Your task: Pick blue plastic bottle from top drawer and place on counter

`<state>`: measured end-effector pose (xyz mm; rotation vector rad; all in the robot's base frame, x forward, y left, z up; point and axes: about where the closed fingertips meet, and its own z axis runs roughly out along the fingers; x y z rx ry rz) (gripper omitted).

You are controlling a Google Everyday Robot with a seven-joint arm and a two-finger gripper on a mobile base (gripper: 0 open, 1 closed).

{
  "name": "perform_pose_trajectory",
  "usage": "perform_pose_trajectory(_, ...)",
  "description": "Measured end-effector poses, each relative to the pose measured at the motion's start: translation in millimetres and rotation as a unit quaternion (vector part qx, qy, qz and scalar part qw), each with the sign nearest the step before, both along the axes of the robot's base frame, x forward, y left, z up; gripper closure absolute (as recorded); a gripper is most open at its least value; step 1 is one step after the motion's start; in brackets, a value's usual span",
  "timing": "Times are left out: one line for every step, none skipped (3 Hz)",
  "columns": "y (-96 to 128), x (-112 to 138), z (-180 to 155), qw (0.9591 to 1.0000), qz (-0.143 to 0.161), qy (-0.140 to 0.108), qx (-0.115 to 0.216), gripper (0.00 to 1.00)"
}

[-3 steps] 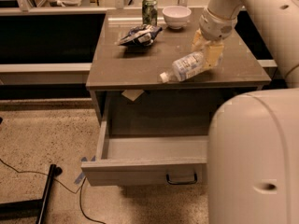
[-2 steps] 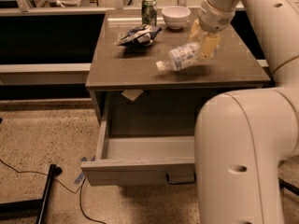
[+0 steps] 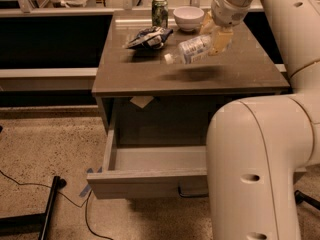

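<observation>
While the robot's big white arm (image 3: 260,164) fills the right of my view, I judge the job to be in its placing step. The counter (image 3: 240,69) lies under the load, and the top drawer (image 3: 145,184) hangs pulled open below it, with nothing showing in the part of its tray I can see. The blue plastic bottle (image 3: 192,49) is in the air over the middle of the counter, lying almost level with its white cap toward the left and its shadow on the top beneath it. The gripper (image 3: 217,41) is letting go of the bottle's base end. Next the bottle should come down on the surface, clear of the crumpled snack bag (image 3: 147,36), the white bowl (image 3: 188,18) and the green can (image 3: 160,11). Set down on its side, it may roll. The bottle's label shows only pale print I can't read, and nothing on the can or bag is legible either.
</observation>
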<state>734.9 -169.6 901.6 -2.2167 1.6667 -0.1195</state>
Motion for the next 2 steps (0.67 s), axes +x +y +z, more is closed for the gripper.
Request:
perform_pose_trajectory(-4.1,9.3,-34.5,0.9986,-0.009,0.013,0.051,0.12)
perform_pose_trajectory(-1.8,13.7,-39.7,0.9984,-0.009,0.011,0.055,0.00)
